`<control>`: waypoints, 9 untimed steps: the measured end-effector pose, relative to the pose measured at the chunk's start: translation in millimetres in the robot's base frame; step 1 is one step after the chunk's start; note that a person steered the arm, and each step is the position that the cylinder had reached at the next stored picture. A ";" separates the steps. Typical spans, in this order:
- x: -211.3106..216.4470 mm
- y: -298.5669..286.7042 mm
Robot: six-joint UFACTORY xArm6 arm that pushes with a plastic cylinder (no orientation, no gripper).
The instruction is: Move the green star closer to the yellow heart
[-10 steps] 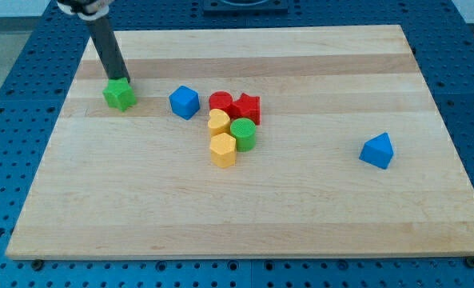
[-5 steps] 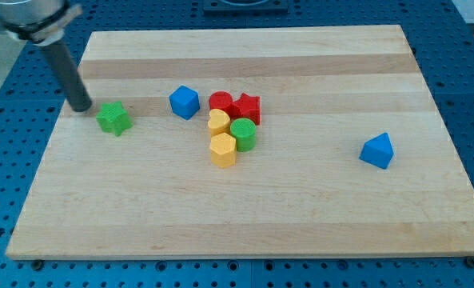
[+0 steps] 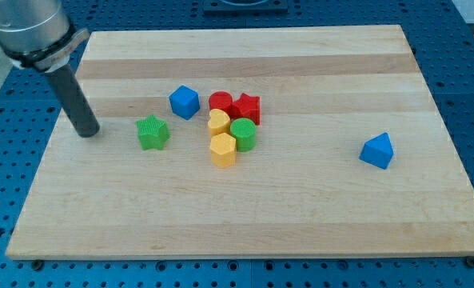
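The green star (image 3: 153,133) lies on the wooden board (image 3: 300,208), left of the cluster of blocks at the middle. The yellow heart (image 3: 218,122) sits in that cluster, a short gap to the star's right. My tip (image 3: 87,132) rests on the board to the star's left, clearly apart from it, at about the same height in the view. The dark rod rises from it toward the view's top left.
Around the yellow heart are a red cylinder (image 3: 220,102), a red star (image 3: 247,107), a green cylinder (image 3: 243,134) and a yellow hexagon (image 3: 223,150). A blue cube (image 3: 184,102) stands above the green star's right. A blue triangular block (image 3: 377,150) sits at the right.
The green star has slid right and down toward the cluster. My tip moved from above the star to its left side, then slightly down and right; it now trails behind the star.
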State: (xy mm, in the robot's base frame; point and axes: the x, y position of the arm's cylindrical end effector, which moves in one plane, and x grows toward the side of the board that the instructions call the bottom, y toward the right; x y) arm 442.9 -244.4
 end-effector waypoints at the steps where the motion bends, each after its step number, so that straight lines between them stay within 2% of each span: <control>1: 11.7 12.9; 3: 5.2 101.0; 4: 5.3 126.3; 5: 29.1 113.9; 6: 34.7 117.9; 8: 29.3 156.9; 9: 31.0 143.3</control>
State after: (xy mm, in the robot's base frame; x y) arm 473.9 -101.0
